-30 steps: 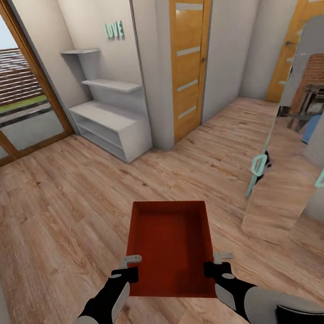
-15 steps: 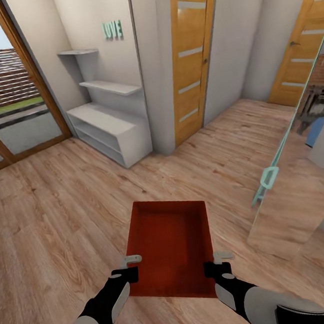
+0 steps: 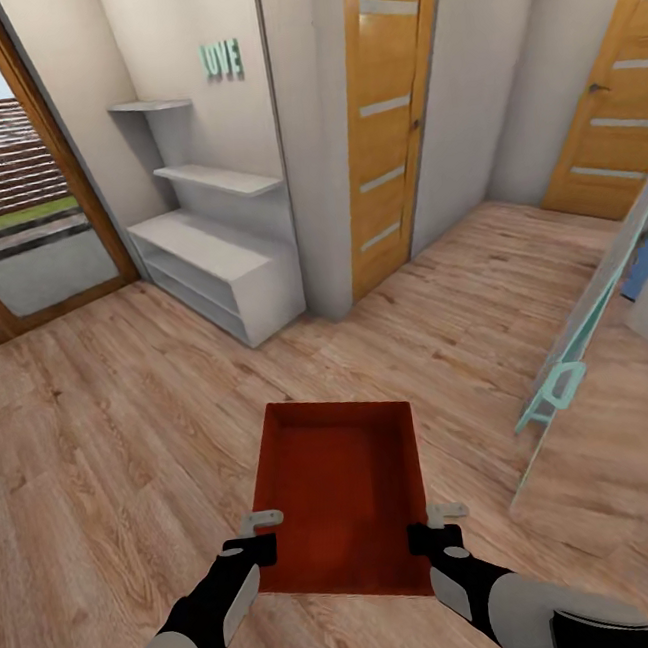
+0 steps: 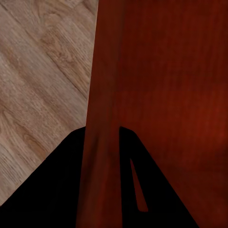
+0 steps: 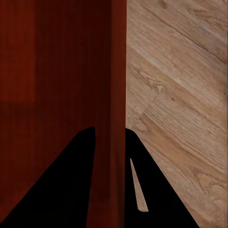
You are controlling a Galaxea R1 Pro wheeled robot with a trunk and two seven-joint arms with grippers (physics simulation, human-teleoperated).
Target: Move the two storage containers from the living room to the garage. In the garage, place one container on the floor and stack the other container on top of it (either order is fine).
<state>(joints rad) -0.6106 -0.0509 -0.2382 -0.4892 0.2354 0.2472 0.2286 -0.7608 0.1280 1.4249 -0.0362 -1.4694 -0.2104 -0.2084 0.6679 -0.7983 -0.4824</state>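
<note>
I carry one orange-red storage container (image 3: 343, 493) in front of me, held above the light wood-plank floor (image 3: 106, 439) of the living room. My left gripper (image 3: 262, 532) is shut on the container's left wall (image 4: 102, 95). My right gripper (image 3: 435, 525) is shut on its right wall (image 5: 118, 85). In both wrist views each pair of dark fingers straddles the thin wall. The container is open-topped and holds nothing. The garage is out of view.
A white low shelf unit (image 3: 219, 270) stands against the beige wall ahead at the left, next to a wood-framed glass door (image 3: 18, 198). A wooden door (image 3: 386, 116) is straight ahead, another (image 3: 609, 130) at the right. A glass panel with a teal handle (image 3: 563, 387) stands close at the right.
The whole head view has shifted: the shelf slid slightly left and the glass panel swung further right. The container and both grippers hold the same pose.
</note>
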